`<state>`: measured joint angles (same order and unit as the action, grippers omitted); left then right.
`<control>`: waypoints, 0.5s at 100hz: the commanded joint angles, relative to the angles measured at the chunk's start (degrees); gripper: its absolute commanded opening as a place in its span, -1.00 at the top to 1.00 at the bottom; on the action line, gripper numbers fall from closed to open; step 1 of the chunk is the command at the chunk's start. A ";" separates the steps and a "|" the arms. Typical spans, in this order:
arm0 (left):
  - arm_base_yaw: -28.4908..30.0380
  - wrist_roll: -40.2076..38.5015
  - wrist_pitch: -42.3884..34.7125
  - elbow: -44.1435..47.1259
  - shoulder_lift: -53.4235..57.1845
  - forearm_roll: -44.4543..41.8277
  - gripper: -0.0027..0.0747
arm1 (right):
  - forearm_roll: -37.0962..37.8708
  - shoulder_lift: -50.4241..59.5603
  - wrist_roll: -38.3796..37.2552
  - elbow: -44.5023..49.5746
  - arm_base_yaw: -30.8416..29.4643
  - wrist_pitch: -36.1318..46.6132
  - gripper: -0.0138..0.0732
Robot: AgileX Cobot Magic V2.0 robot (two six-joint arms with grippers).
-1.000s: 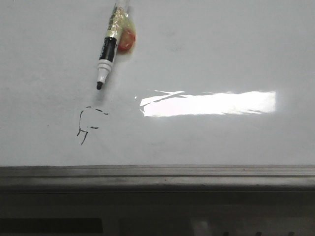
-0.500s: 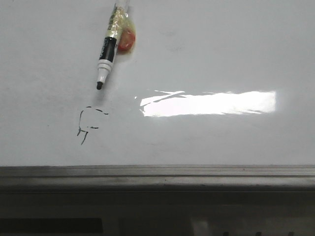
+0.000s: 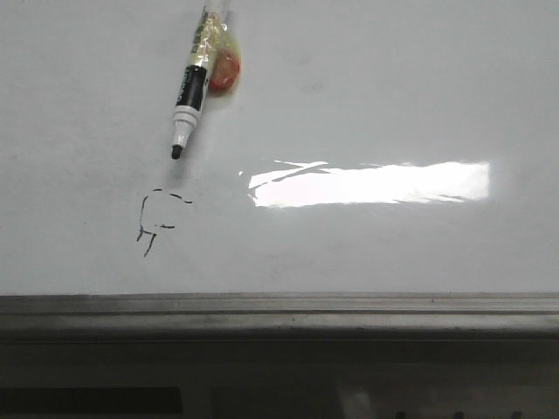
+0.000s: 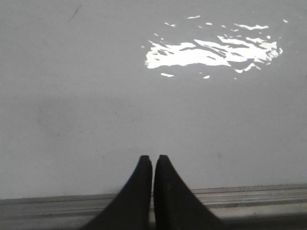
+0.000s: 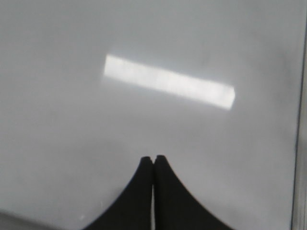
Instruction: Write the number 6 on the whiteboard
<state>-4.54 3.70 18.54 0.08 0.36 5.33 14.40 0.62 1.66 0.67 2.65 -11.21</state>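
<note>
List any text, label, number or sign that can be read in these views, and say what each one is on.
Nothing can be read for certain.
Marker: white print on its black label band, too small and blurred to read.
Whiteboard: only a faint, broken thin-lined scribble, which forms no clear digit or letter; no bold 6 is there.
Both wrist views: bare board and glare, no text.

whiteboard (image 3: 393,105) glossy white, flat, wide, grey metal strip on near edge.
bright rectangular glare patch right of centre. no bold 6 on it, only a faint broken thin-lined scribble (image 3: 155,223) near-left.
</note>
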 commanded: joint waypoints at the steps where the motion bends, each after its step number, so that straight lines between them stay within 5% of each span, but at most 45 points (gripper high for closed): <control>1: 0.11 -0.60 -4.67 1.25 1.38 3.66 0.98 | 1.68 0.90 -0.11 0.73 -0.25 16.41 0.83; 23: 0.01 -0.60 -12.24 1.25 1.38 42.70 0.98 | 0.04 0.90 -2.05 0.73 -0.25 37.45 0.83; 41: 0.01 -0.60 -15.16 1.15 1.38 56.32 0.98 | -22.07 0.90 -7.80 -2.42 -0.25 15.78 0.83; 50: 0.01 -0.45 -13.95 0.53 1.38 55.96 0.98 | -29.61 0.90 -7.80 -3.63 -0.25 11.90 0.83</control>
<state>-4.54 3.61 6.61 0.08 0.36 59.04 -7.17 0.70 -5.55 0.18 2.65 1.62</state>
